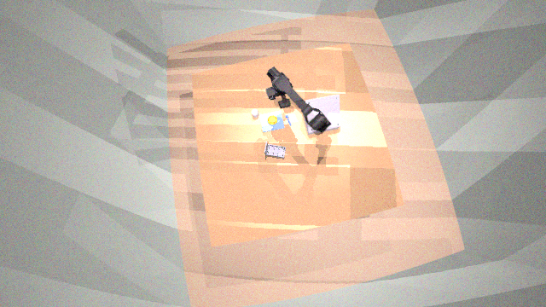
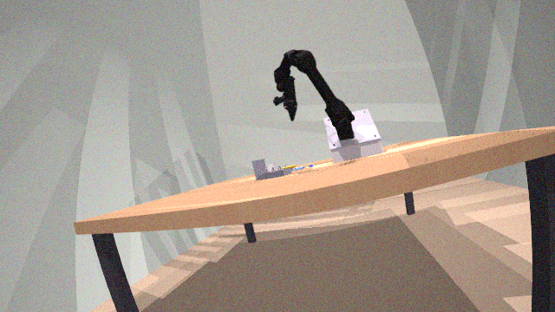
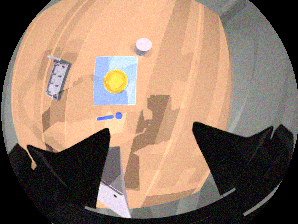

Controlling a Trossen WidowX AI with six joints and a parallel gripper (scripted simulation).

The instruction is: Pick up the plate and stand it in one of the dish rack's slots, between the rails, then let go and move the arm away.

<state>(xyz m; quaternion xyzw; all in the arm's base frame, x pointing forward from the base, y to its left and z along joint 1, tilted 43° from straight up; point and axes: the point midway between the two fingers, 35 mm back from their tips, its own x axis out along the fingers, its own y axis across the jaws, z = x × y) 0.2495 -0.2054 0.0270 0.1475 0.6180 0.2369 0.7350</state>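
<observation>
A round yellow plate (image 1: 272, 120) (image 2: 288, 167) (image 3: 115, 81) lies flat on a light blue mat (image 1: 266, 128) (image 3: 100, 95). The small grey dish rack (image 1: 275, 151) (image 2: 273, 175) (image 3: 58, 79) stands apart from the mat, left of it in the wrist view, with short rails and a taller panel at one end. No plate shows in its slots. My gripper (image 2: 292, 119) (image 3: 152, 129) is open and empty, pointing down high above the table. The plate shows ahead of the fingers, up and left of the gap between them in the wrist view.
A blue spoon-shaped utensil (image 1: 288, 120) (image 3: 107, 118) lies beside the mat. A small white cup (image 1: 255, 113) (image 3: 143, 46) stands past the mat's opposite corner. The arm's white base block (image 1: 330, 104) (image 2: 366, 126) (image 3: 114, 197) stands on the table. Arm shadows cross the wood.
</observation>
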